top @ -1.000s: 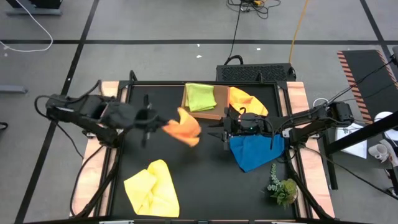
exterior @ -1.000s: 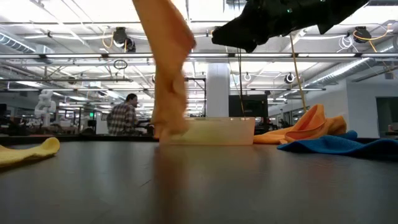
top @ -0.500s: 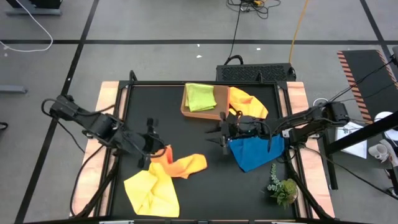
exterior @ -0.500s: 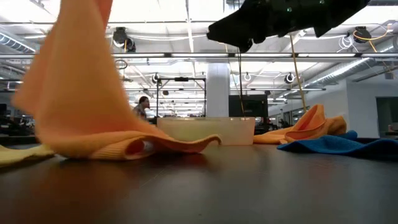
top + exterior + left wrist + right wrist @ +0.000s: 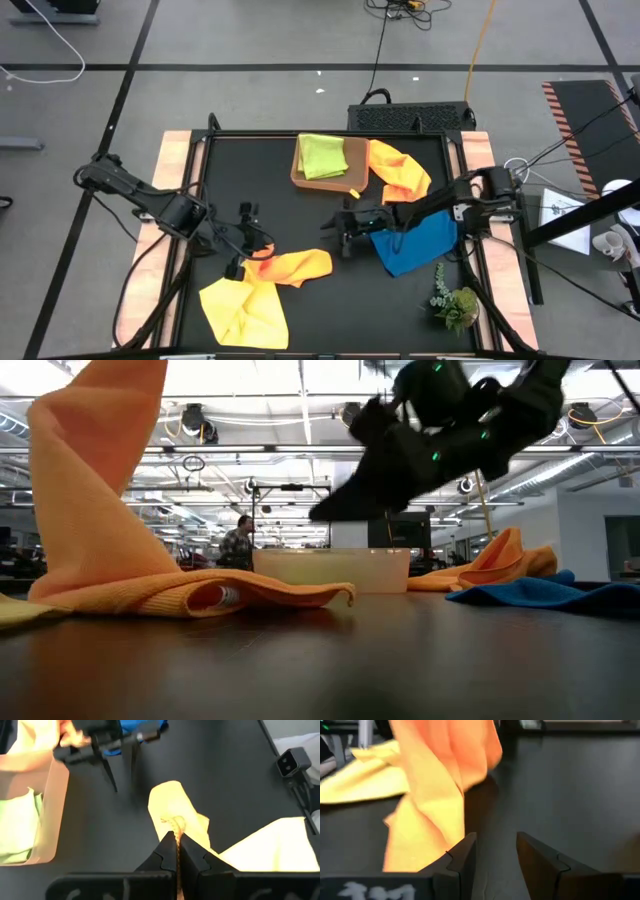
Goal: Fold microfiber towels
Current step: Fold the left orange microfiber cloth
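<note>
Five towels lie before us. One orange towel (image 5: 290, 267) lies at the table's (image 5: 300, 200) near middle, its corner pinched tight and lifted by the left gripper (image 5: 243, 262). It overlaps the yellow towel (image 5: 245, 305) at the near left. Far off, the lime green towel (image 5: 322, 155) sits in the brown tray (image 5: 300, 176), with the second orange towel (image 5: 398, 168) just beside the tray on the right. We see the blue towel (image 5: 415, 240) to the right, and the right gripper (image 5: 340, 226) hovers between it and the pinched cloth, fingers partly apart, holding nothing. A plant sprig (image 5: 455, 298) rests at the near right. We can read no writing anywhere.
</note>
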Robot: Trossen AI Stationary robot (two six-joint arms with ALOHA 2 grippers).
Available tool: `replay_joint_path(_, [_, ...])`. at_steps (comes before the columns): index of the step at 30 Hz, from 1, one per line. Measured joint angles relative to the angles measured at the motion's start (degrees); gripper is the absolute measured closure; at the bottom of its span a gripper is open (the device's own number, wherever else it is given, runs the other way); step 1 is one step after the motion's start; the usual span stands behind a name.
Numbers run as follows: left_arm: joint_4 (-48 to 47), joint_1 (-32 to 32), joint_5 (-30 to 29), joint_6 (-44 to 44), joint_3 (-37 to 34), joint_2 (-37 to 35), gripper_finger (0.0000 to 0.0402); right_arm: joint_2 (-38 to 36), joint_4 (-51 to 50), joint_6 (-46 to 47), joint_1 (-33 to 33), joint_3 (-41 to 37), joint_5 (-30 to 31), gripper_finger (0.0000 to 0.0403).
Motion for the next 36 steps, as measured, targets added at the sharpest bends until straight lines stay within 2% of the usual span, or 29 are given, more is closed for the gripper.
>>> replay_joint_path(5, [0.3, -0.2, 0.0, 0.4, 0.0, 0.0, 0.0397, 7.0, 0.0, 5.4, -1.8, 4.0, -8.5, 0.0272])
replay_joint_path(10, [0.3, -0.2, 0.0, 0.7, 0.0, 0.0, 0.0398, 12.0, -1.6, 6.3, -1.7, 8.4, -14.9, 0.0272])
replay_joint_path(15, [0.2, -0.2, -0.1, 0.8, 0.0, 0.0, 0.0396, 14.7, -7.9, 3.8, -0.5, 11.7, -15.7, 0.0275])
replay_joint_path(18, [0.2, -0.2, -0.6, 1.3, 0.0, 0.0, 0.0399, 14.2, -11.4, 1.4, 0.1, 12.6, -12.5, 0.0303])
replay_joint_path(21, [0.2, -0.2, -2.1, 1.8, 0.0, 0.0, 0.0394, 12.4, -15.1, -0.8, 0.3, 12.5, -9.9, 0.0367])
replay_joint_path(23, [0.2, -0.2, -3.5, 2.5, 0.0, 0.0, 0.0395, 10.1, -17.4, -1.8, 0.2, 12.4, -9.5, 0.0392])
replay_joint_path(28, [-0.4, -0.2, -9.6, 3.3, 1.7, -0.2, 0.0397, 0.3, -28.0, -5.5, 1.2, 12.5, 1.1, 0.0400])
replay_joint_path(31, [-1.3, -0.5, -14.1, 4.0, 4.5, -0.2, 0.0399, -7.1, -35.5, -7.4, 3.2, 12.4, 10.8, 0.0401])
replay_joint_path(36, [-3.4, -3.0, -25.7, 5.1, 7.6, -0.3, 0.0400, -19.2, -44.9, -9.3, 8.6, 12.4, 30.8, 0.0402])
